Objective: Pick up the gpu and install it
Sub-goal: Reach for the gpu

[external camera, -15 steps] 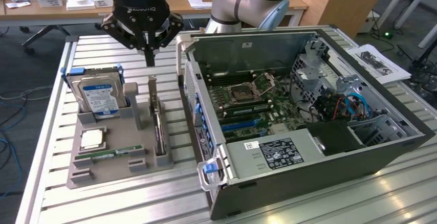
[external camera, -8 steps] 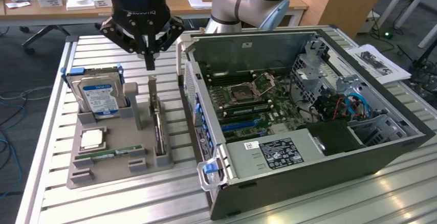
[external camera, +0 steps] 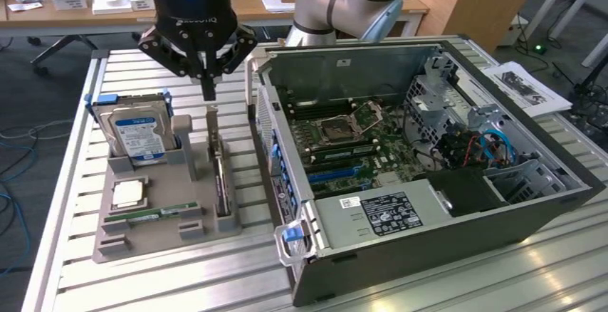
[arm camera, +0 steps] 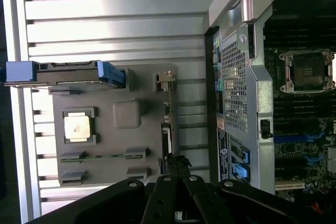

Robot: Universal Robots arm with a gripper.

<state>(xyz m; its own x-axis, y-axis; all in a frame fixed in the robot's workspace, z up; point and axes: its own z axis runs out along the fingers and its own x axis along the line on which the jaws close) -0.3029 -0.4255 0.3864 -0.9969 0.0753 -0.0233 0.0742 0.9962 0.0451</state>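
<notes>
The gpu (external camera: 221,177) is a thin dark card standing on its edge in a slot along the grey holder tray (external camera: 190,244), on the side nearest the computer case. My gripper (external camera: 207,92) hangs above the far end of the card, fingers pointing down and shut together with nothing between them. In the wrist view the gpu (arm camera: 168,111) runs as a narrow strip along the tray's edge (arm camera: 115,177), and my shut gripper (arm camera: 177,162) hovers over one end of it without touching.
The tray also holds a silver hard drive (external camera: 138,130) with a blue label, a processor chip (external camera: 130,193) and a green memory stick (external camera: 152,214). An open computer case (external camera: 532,216) with its motherboard (external camera: 357,144) exposed lies beside the tray on the slatted metal table (external camera: 142,283).
</notes>
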